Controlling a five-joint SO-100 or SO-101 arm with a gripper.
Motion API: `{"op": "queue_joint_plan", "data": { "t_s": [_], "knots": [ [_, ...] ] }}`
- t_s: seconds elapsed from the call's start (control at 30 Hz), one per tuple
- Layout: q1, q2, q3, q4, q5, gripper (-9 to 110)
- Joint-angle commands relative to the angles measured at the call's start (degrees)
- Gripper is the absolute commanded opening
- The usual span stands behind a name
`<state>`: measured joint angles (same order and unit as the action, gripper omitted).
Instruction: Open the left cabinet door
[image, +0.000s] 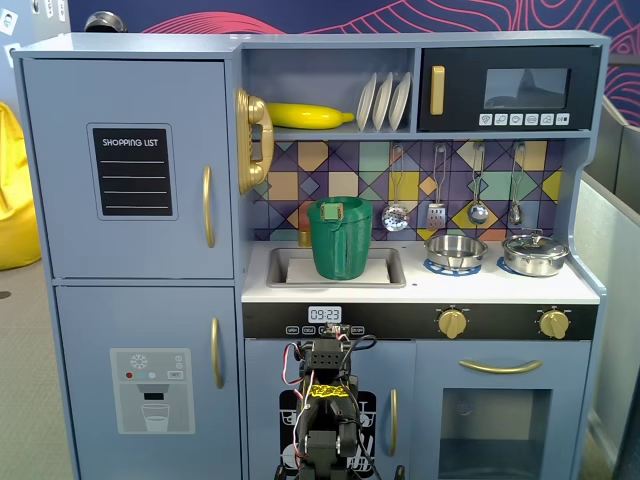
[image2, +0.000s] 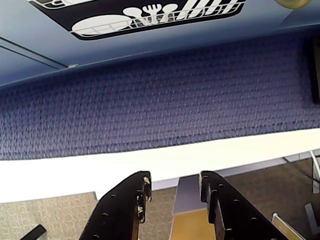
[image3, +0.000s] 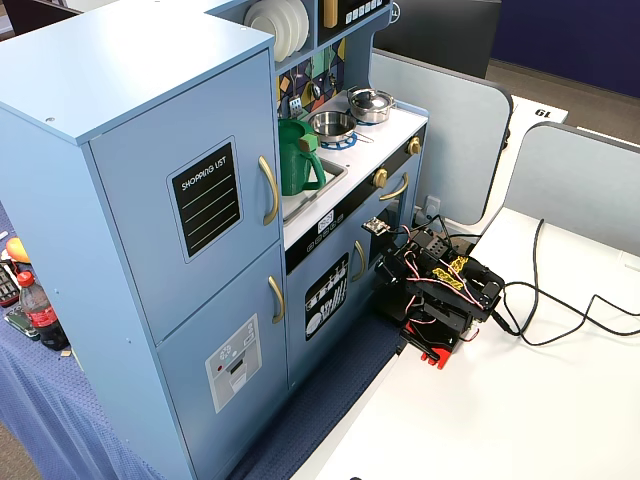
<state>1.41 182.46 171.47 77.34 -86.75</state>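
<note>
The left cabinet door (image: 130, 170) is the large blue-grey upper door with a black "SHOPPING LIST" panel and a vertical gold handle (image: 208, 206). It stands shut in both fixed views and also shows from the side (image3: 190, 200), with its handle (image3: 268, 190). My arm (image: 325, 410) sits folded low in front of the kitchen's lower middle, far below and to the right of that handle. It shows on the white table (image3: 440, 295). In the wrist view my gripper (image2: 172, 182) is open and empty, with a clear gap between its black fingers (image2: 125, 205), pointing at the floor edge.
A lower door with a dispenser graphic (image: 150, 385) is shut below the task door. The small dish-rack door (image2: 150, 15) is just ahead of the wrist camera, above a blue mat (image2: 160, 100). A green pitcher (image: 340, 238) stands in the sink. Cables (image3: 560, 310) lie on the table.
</note>
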Motion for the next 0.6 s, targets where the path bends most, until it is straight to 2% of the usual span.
{"op": "queue_joint_plan", "data": {
  "t_s": [0.0,0.33,0.43,0.57],
  "knots": [
    [1.49,-0.26,0.26,10.55,-1.58,0],
    [0.79,-0.35,0.18,9.93,-3.87,0],
    [-1.49,-0.35,-1.41,4.75,-5.98,0],
    [-10.2,-1.41,-11.25,-10.11,-7.12,0]
  ]
}}
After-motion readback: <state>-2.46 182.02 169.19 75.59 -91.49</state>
